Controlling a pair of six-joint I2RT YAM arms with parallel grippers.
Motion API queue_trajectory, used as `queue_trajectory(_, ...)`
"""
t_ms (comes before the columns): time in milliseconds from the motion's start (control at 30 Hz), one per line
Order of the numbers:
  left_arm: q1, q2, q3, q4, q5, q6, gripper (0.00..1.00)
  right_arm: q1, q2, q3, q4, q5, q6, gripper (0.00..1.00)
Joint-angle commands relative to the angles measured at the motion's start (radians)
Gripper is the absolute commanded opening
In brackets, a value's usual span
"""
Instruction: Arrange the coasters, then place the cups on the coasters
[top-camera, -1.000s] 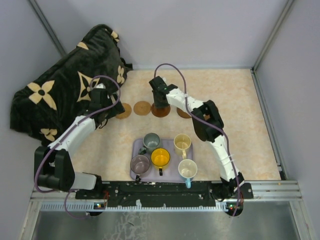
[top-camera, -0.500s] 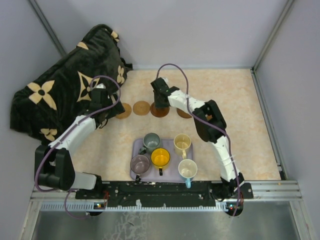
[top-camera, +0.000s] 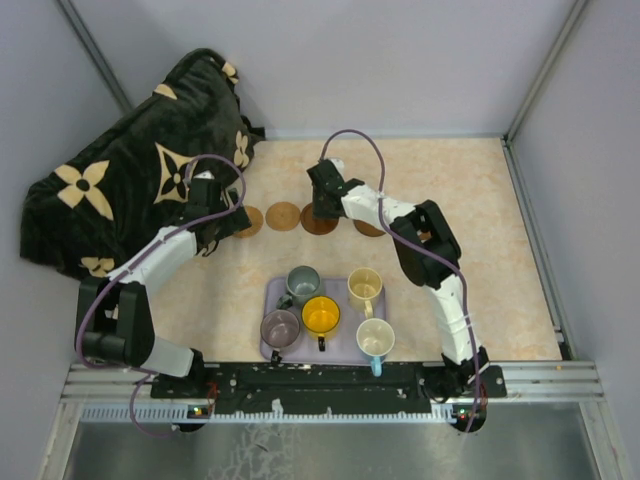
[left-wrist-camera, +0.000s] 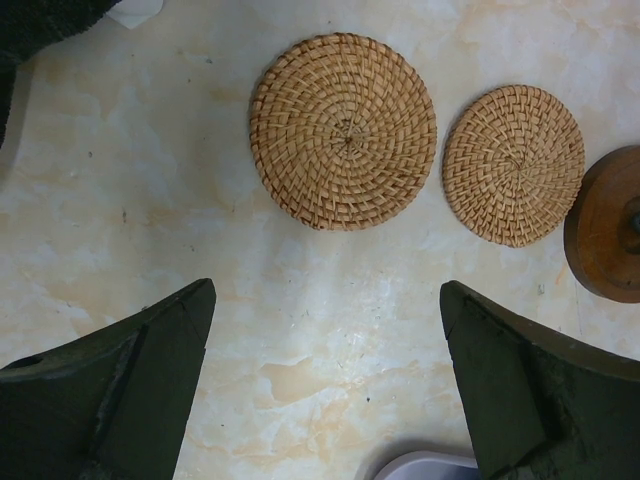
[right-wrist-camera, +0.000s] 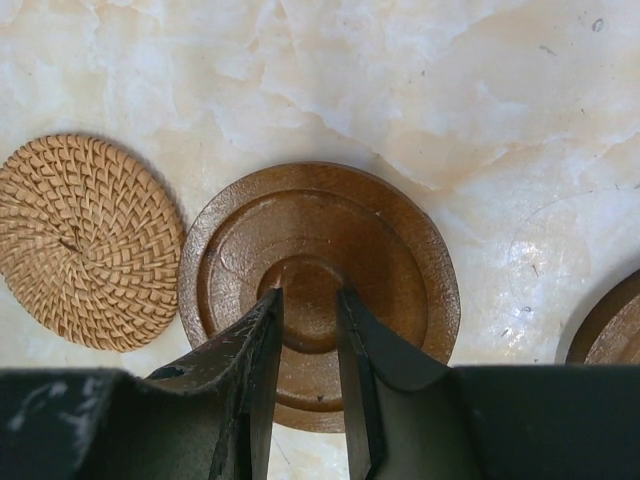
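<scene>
Edged slightly rightward, right gripper (right-wrist-camera: 310, 295) over dark coaster (right-wrist-camera: 400, 260), nearly closed, empty; left gripper (left-wrist-camera: 327, 288) gaping beside woven coasters (left-wrist-camera: 343, 130); arranging unfinished; cups (top-camera: 321, 315) untouched, lower centre.

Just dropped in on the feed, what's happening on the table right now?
The right gripper, jaws nearly shut and empty, points down at the middle of a dark brown round wooden coaster lying flat in a row with two tan woven round coasters and another dark one. The left gripper hovers open near the woven pair, holding nothing. All five small mugs sit on the lavender rectangular tray; none is on a coaster yet.
</scene>
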Motion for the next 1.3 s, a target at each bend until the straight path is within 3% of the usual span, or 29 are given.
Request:
queue_trajectory(0, -0.005, 0.013, 0.027, 0.018, -0.018, 0.005, 0.99, -0.017, 0.042, -0.079, -0.188, 0.027, 0.009, 0.3)
queue_trajectory(733, -0.005, 0.165, 0.092, 0.023, -0.087, 0.02, 0.99, -0.017, -0.031, -0.133, -0.196, 0.085, 0.012, 0.3)
queue_trajectory(1267, -0.005, 0.151, 0.104, 0.02, -0.088, 0.024, 0.99, -0.019, -0.069, 0.189, -0.214, 0.074, -0.14, 0.36)
